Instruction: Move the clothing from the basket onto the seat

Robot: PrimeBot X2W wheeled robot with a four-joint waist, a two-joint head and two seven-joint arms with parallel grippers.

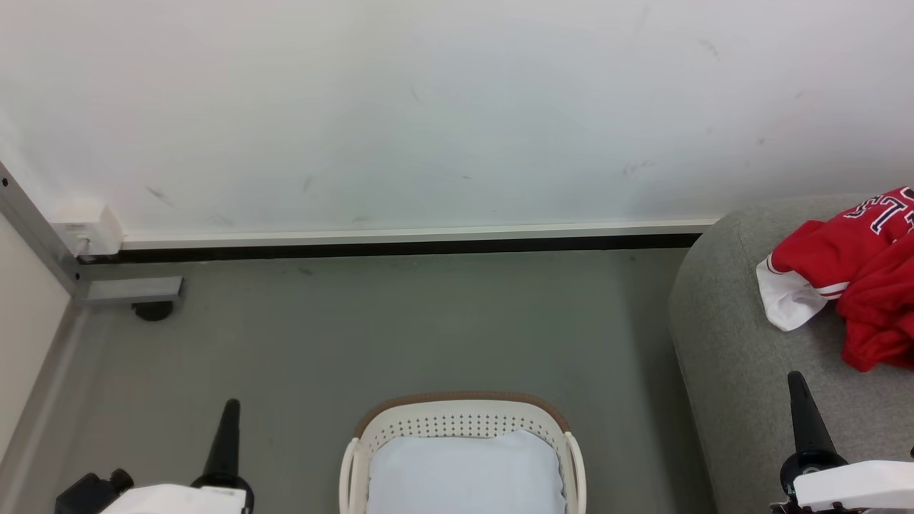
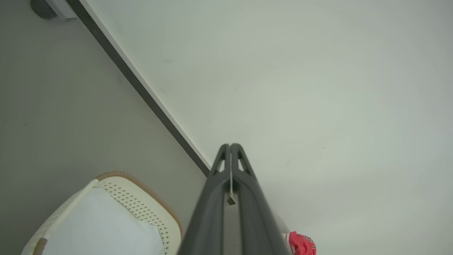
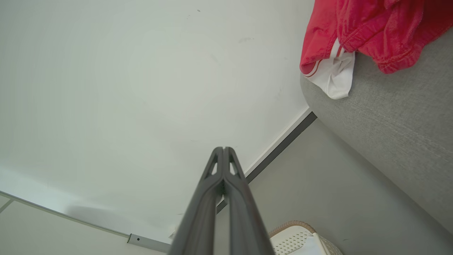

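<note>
Clothing (image 1: 872, 285), one heap; one basket (image 1: 457, 424); one seat (image 1: 735, 357)

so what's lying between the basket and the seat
Nothing lies there. In the head view the strip of grey floor between the basket and the seat is bare.

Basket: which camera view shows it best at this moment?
The head view. The basket sits centred with its brown rim, perforated back wall, both handles and the pale pad inside, its near end cropped. The left wrist view catches one tilted side; the right wrist view, a small corner.
</note>
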